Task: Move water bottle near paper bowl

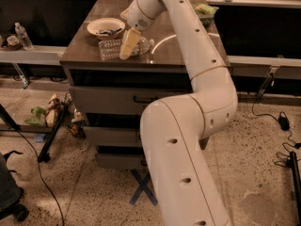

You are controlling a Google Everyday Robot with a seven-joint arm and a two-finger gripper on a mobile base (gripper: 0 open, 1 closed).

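gripper (127, 50) open at water bottle (109, 49) | bottle lying just before paper bowl (106, 28) | near cabinet top (183, 55) front edge

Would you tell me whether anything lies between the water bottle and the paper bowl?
Nothing visible does. The clear ribbed plastic water bottle lies on its side just in front of the shallow off-white paper bowl; the tool is down at the bottle.

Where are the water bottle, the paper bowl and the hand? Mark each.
water bottle (109, 49), camera view, ribbed body.
paper bowl (99, 34), camera view, front wall.
hand (127, 51), camera view, tip, down at the bottle.
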